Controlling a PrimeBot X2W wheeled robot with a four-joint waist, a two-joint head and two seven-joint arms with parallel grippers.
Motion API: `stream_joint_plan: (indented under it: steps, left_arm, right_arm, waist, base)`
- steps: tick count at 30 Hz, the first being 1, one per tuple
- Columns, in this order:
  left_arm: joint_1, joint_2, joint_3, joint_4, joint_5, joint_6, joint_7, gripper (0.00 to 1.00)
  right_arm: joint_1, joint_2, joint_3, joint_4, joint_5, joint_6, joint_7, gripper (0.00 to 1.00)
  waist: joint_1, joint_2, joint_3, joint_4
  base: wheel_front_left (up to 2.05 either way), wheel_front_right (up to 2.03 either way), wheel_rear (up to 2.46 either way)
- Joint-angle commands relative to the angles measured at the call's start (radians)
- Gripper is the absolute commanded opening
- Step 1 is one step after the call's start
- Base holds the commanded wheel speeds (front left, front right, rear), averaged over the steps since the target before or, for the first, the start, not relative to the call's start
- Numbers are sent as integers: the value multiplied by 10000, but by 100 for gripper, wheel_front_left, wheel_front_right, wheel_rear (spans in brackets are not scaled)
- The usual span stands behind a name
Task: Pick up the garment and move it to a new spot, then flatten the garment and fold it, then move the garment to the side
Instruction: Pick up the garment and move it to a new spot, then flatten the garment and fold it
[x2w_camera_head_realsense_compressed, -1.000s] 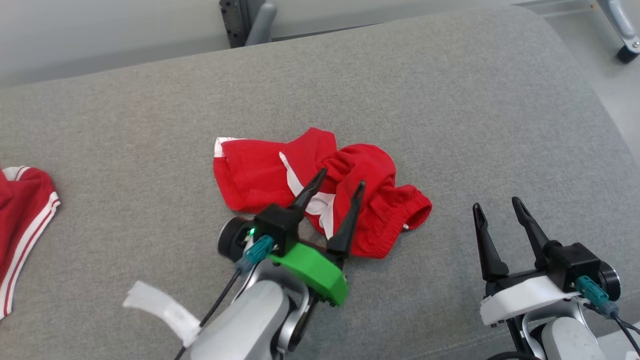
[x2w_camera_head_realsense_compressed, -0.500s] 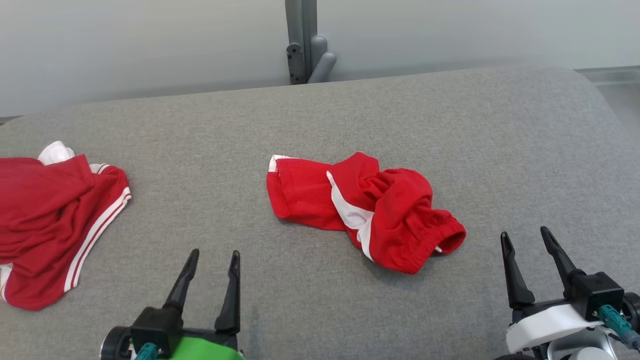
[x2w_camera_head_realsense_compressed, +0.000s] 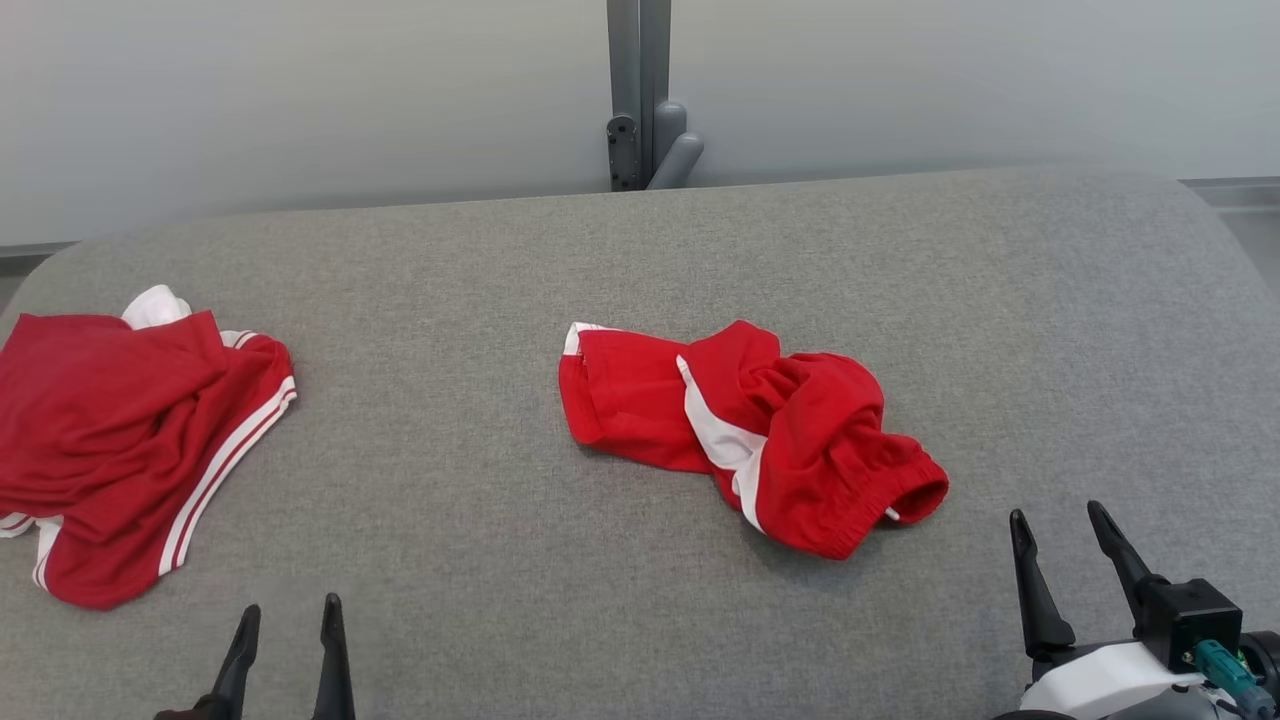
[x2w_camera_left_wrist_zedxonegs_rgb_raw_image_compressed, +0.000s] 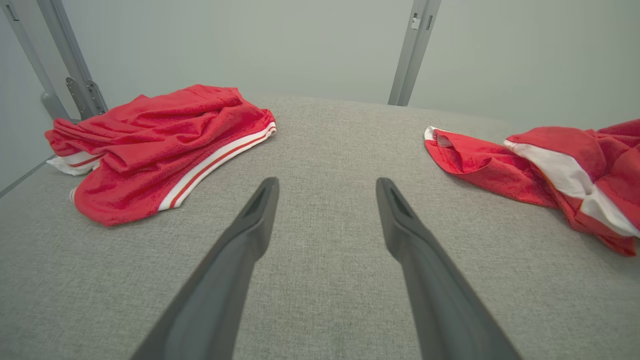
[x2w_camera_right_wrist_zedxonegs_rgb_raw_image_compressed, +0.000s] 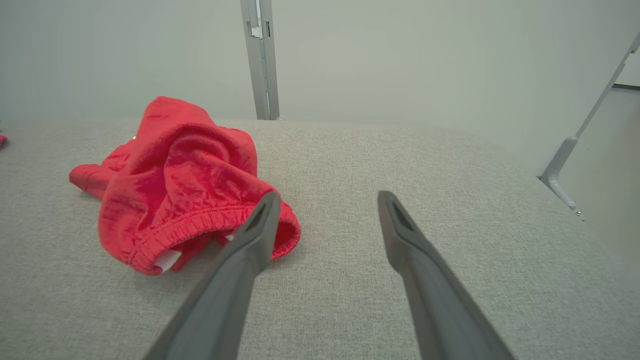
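A crumpled red garment (x2w_camera_head_realsense_compressed: 800, 450) with white trim lies loose near the middle of the grey padded surface (x2w_camera_head_realsense_compressed: 640, 250); it also shows at right in the left wrist view (x2w_camera_left_wrist_zedxonegs_rgb_raw_image_compressed: 550, 165) and at left in the right wrist view (x2w_camera_right_wrist_zedxonegs_rgb_raw_image_compressed: 180, 185). My left gripper (x2w_camera_head_realsense_compressed: 289, 608) stands open at the lower left, well clear of it, with bare fabric between its fingers (x2w_camera_left_wrist_zedxonegs_rgb_raw_image_compressed: 327, 181). My right gripper (x2w_camera_head_realsense_compressed: 1057, 512) is open just right of the garment's elastic waistband, holding nothing (x2w_camera_right_wrist_zedxonegs_rgb_raw_image_compressed: 329, 195).
A second red garment (x2w_camera_head_realsense_compressed: 120, 420) with white stripes lies bunched at the surface's left edge (x2w_camera_left_wrist_zedxonegs_rgb_raw_image_compressed: 165, 145). A grey metal post (x2w_camera_head_realsense_compressed: 640, 100) rises behind the far edge. The surface rounds off at its right corner, with floor beyond.
The head camera has tilted and turned, shifting the whole picture. My left gripper, earlier hovering open over the middle garment, has drawn back to the lower left. The garment lies as before.
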Motion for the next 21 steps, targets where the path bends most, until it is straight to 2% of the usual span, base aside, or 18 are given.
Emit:
stream_joint_plan:
  steps: [1, 10, 21]
  left_arm:
    - [204, -158, 346, 18, 215, -194, -5, 100]
    - [72, -605, 1190, 118, 831, -824, -4, 100]
    - [-26, -780, 1371, 125, 1030, -1048, -5, 100]
  right_arm:
    - [190, -14, -56, 68, -34, -7, -12, 100]
    - [90, 10, -102, 102, -56, -7, -12, 100]
    - [63, 30, -62, -53, -62, -7, -12, 100]
  waist:
    - [0, 0, -21, -27]
    - [0, 0, -47, -85]
    - [0, 0, -12, -114]
  base:
    - [0, 0, 0]
    - [0, 0, 0]
    - [0, 0, 0]
